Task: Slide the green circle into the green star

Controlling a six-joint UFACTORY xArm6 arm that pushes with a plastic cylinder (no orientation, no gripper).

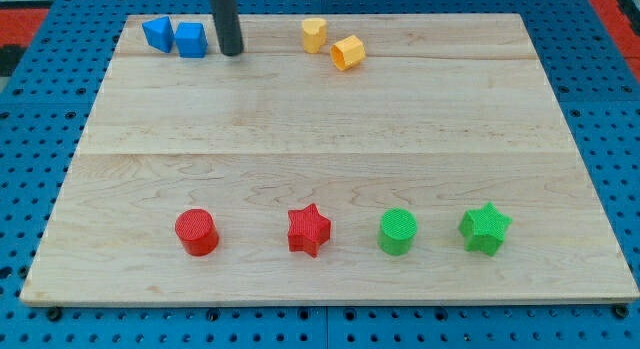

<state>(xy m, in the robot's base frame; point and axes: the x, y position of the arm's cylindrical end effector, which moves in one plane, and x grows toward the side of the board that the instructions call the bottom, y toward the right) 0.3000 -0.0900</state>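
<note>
The green circle point(397, 232) sits near the view's bottom, right of centre. The green star point(485, 227) lies just to its right, with a gap between them. My tip point(232, 52) rests on the board near the view's top left, just right of the blue blocks and far from both green blocks.
A red circle point(196, 232) and a red star point(308, 229) lie left of the green circle in the same row. Two blue blocks point(158, 34) point(191, 39) sit at the top left. A yellow heart-like block point(314, 34) and a yellow hexagon point(348, 52) sit at top centre.
</note>
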